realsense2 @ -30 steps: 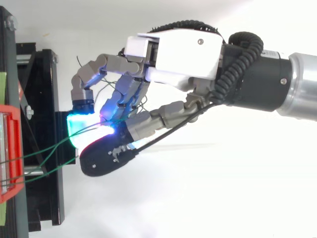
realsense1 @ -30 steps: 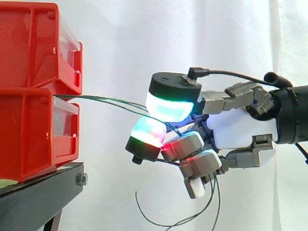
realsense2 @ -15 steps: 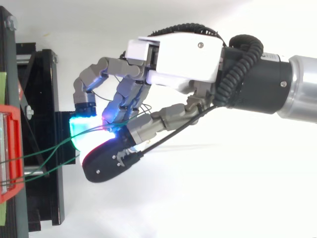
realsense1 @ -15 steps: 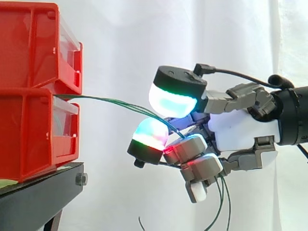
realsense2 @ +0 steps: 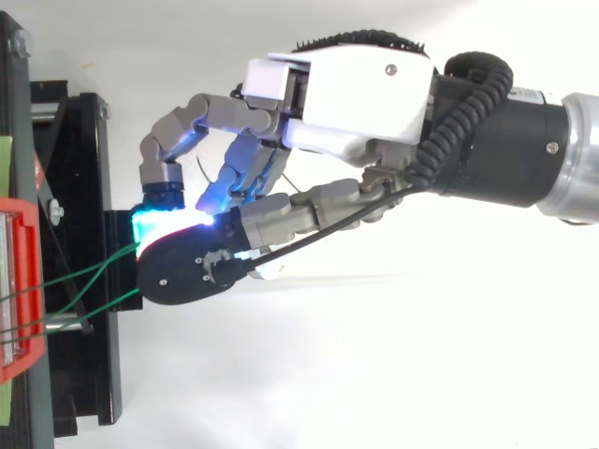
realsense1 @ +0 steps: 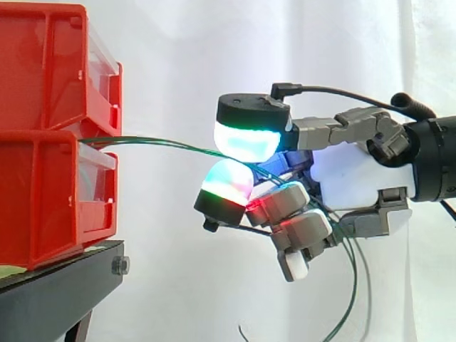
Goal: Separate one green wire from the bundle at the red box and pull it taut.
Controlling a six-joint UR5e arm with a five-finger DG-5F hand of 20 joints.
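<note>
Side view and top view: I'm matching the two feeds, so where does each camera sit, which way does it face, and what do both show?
Side view: beside the work at about its height, looking level at the red boxes on the black stand; the robot hand and wrist enter from the right.
Top view: above, looking down on the black stand; the robot hand and forearm enter from the right.
Shared: the robot hand pinching the green wires that run to the red boxes.
</note>
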